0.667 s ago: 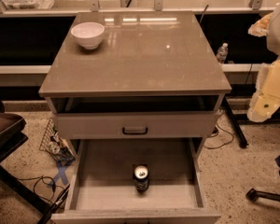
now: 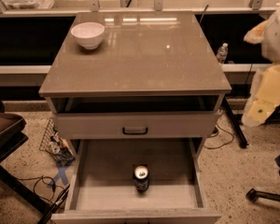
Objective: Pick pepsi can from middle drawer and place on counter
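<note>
The pepsi can stands upright on the floor of the middle drawer, about midway between the side walls and nearer to the front than to the back. You see its silver top facing up, and nothing touches it. The drawer is pulled far out.

Above it the top drawer, with a small dark handle, is closed. Over that lies the counter, and a white bowl sits near its back left corner.

The gripper is at the right edge of the view, a pale yellow shape beside the cabinet and well apart from the can. It holds nothing you can see. You cannot tell whether it is open or closed.

A small water bottle stands behind the cabinet on the right.
</note>
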`<state>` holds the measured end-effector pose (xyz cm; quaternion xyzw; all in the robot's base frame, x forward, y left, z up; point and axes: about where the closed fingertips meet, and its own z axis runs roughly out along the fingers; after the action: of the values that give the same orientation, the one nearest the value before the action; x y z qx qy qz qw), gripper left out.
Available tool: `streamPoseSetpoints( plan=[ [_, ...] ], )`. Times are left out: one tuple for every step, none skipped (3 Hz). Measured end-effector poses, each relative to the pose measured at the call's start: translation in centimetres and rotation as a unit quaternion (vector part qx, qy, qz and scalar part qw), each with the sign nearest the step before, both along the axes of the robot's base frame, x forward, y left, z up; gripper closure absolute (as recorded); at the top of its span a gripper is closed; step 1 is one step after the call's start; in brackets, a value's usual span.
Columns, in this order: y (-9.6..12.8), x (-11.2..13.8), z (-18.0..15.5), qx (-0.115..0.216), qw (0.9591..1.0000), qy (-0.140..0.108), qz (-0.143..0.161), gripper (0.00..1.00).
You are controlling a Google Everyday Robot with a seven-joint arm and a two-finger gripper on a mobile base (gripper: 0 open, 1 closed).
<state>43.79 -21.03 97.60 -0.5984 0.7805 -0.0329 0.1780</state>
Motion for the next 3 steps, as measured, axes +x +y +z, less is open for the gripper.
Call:
streamPoseSetpoints(
  plan=[
    [-0.3,-0.7,-4.1,0.056,0.9984,-0.002,0.006,0.0],
    [-0.5,-2.0,-10.8,0.157,0.987,-0.032,0.011,0.0],
    [-0.5,-2.0,-15.1,0.234,0.9694,-0.074,-0.002,0.0]
  ],
)
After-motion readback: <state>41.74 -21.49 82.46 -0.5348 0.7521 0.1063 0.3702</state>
